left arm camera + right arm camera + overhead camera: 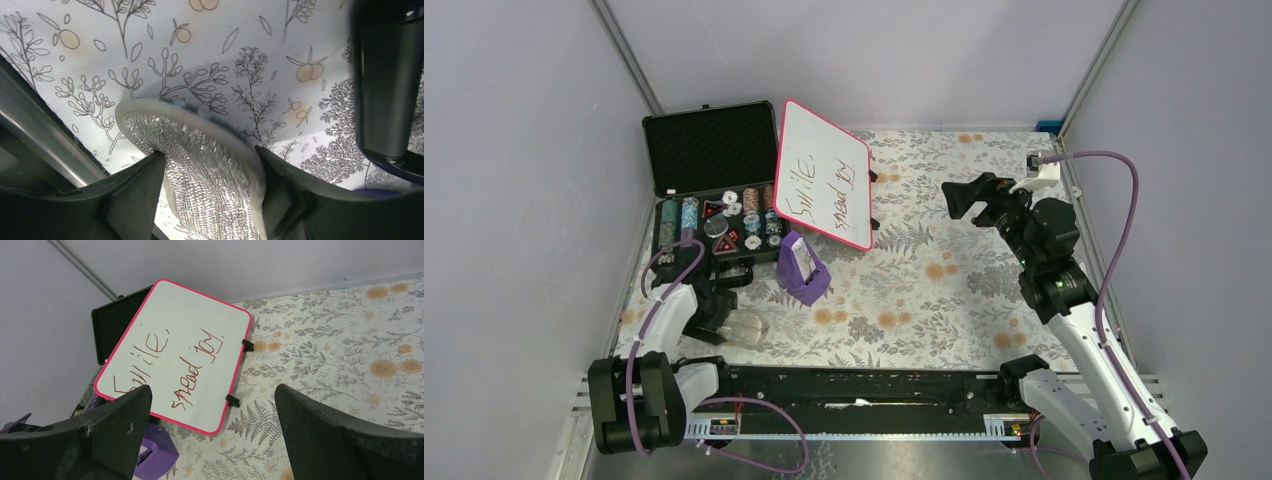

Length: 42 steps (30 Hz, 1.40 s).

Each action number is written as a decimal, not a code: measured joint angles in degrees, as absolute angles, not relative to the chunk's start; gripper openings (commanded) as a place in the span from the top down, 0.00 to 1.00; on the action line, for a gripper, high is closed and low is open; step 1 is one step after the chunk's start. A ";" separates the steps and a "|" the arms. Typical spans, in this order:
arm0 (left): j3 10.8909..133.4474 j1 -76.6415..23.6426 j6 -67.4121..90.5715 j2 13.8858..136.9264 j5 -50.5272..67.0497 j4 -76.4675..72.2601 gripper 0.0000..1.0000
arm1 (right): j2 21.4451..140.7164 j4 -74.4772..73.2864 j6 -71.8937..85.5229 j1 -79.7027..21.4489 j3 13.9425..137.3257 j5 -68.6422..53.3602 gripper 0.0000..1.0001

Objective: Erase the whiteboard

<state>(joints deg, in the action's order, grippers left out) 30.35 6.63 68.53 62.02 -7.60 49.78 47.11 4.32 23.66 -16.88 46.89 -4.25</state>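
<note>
The whiteboard (824, 185) has a red-pink rim and dark handwriting. It leans tilted with its left edge on the open black case (709, 150), and it also shows in the right wrist view (175, 350). My left gripper (724, 322) is low at the table's near left, closing on a silvery glittering sponge pad (748, 328). In the left wrist view the pad (165, 125) sits between the fingers of the gripper (209, 159), touching the floral cloth. My right gripper (969, 205) is open and empty, raised right of the board. It points at the board in its wrist view (212, 390).
The case holds poker chips (724, 215) in its lower half. A purple box (804, 270) stands just in front of the board's near edge and shows in the right wrist view (152, 455). A dark object with a purple edge (387, 85) stands right of the left gripper. Grey walls enclose the table.
</note>
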 measured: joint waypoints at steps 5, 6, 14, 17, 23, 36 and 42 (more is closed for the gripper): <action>29.98 6.79 67.72 60.05 -7.92 51.37 0.79 | 47.35 4.64 23.66 -16.88 46.89 -4.84 0.00; 29.95 6.79 67.61 59.09 -8.01 51.86 0.86 | 47.53 4.82 23.64 -16.88 46.89 -5.39 0.00; 39.62 6.79 66.00 52.60 -12.21 59.13 1.00 | 59.66 5.06 21.71 -21.08 50.48 -10.22 0.01; 49.30 6.76 63.48 50.52 -14.83 60.60 1.00 | 65.32 4.40 19.20 -28.60 52.75 -9.50 0.00; 68.29 6.68 58.22 49.10 -19.16 62.52 1.00 | 71.94 5.06 15.14 -46.61 58.02 -6.79 0.02; 73.23 4.69 52.71 52.18 -11.44 65.76 1.00 | 96.99 9.82 4.03 -78.89 82.61 8.45 0.15; 71.42 3.70 51.75 51.64 -6.22 67.57 1.00 | 107.39 9.65 0.01 -80.07 89.03 18.26 0.25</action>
<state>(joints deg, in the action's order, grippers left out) 71.42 3.70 51.75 51.64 -6.22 67.57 107.39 9.65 0.01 -80.07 89.03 18.26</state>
